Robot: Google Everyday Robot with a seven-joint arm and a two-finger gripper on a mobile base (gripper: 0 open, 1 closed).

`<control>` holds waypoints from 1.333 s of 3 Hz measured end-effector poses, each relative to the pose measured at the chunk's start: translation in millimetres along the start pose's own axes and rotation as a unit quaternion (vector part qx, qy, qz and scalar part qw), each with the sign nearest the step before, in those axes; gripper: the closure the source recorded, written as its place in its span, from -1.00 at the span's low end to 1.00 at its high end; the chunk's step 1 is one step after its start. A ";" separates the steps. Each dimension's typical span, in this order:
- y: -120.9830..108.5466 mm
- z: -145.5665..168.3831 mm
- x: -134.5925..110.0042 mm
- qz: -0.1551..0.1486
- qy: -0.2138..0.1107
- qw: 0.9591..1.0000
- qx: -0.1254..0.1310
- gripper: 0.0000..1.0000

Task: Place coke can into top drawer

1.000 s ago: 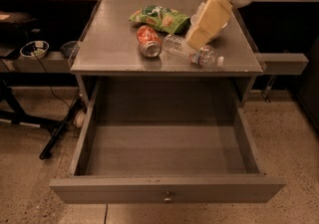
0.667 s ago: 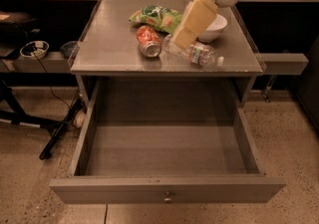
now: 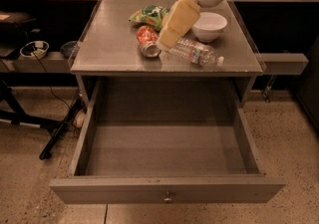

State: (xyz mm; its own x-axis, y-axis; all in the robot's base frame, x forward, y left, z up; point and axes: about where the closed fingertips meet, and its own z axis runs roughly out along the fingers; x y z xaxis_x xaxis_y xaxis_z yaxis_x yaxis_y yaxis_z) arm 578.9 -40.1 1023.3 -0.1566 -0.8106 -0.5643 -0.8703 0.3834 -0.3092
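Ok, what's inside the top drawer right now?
Nothing visible: top drawer shows bare grey floor, though its front panel hides the nearest strip. The coke can lies on the cabinet top, gripper over it, how high cannot be told.

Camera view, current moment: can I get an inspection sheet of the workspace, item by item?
Surface: grey cabinet top, carrying all the loose items.
Job's things: coke can lying on its side on the top; top drawer pulled open, nothing inside.
Clutter: water bottle lying right of the can; green snack bag behind the can; white bowl.
Grippers: gripper over the top, by can and bottle in the view; height and contact cannot be told.
Cables: dark cable hanging at left.
Surroundings: speckled floor; side shelf with small dishes.
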 end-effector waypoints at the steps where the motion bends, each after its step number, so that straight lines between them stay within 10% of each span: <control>1: 2.1 2.5 -1.8 -0.007 -0.005 1.000 -0.005 -1.00; 4: -37.2 88.9 -31.0 -0.033 -0.090 0.995 -0.024 -1.00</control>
State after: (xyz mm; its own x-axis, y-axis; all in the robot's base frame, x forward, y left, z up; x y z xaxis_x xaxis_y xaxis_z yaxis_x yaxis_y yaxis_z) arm 657.5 10.1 984.3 -0.0160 -0.7393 -0.6732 -0.8982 0.3065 -0.3152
